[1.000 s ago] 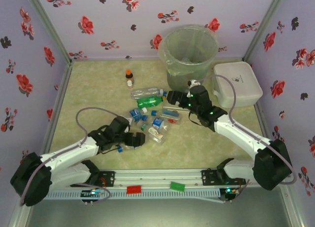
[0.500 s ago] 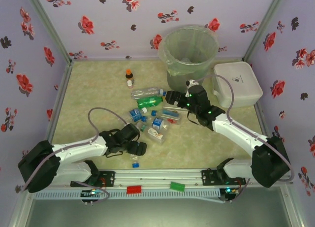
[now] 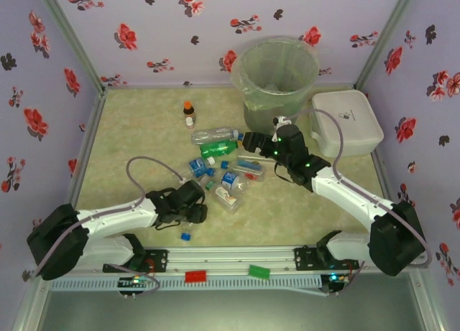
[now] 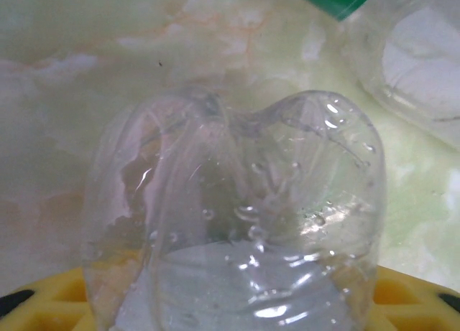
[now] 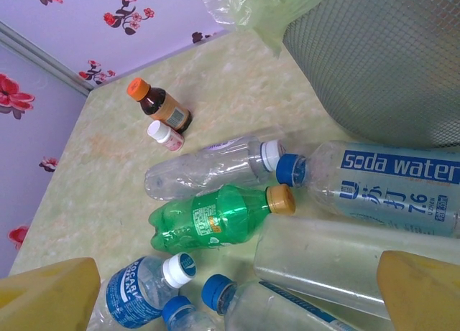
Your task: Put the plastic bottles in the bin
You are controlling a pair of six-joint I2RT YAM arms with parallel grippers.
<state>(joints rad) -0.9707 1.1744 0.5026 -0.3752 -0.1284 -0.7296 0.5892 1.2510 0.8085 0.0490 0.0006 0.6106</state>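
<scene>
Bottle (image 4: 237,223) in my left gripper (image 3: 191,213) looks clamped; it seems light, thin and slippery, so mid-body suits. Right gripper (image 5: 233,295) stands apart.

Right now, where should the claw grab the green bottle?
Probably around the middle of the green bottle, coming straight down from above: it lies flat on its side, so its round body offers two opposite sides, though a clear bottle lies close beside it.

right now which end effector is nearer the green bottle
Right. The right end effector hovers beside the green bottle; the left end effector grips a clear bottle well toward the near edge.
</scene>
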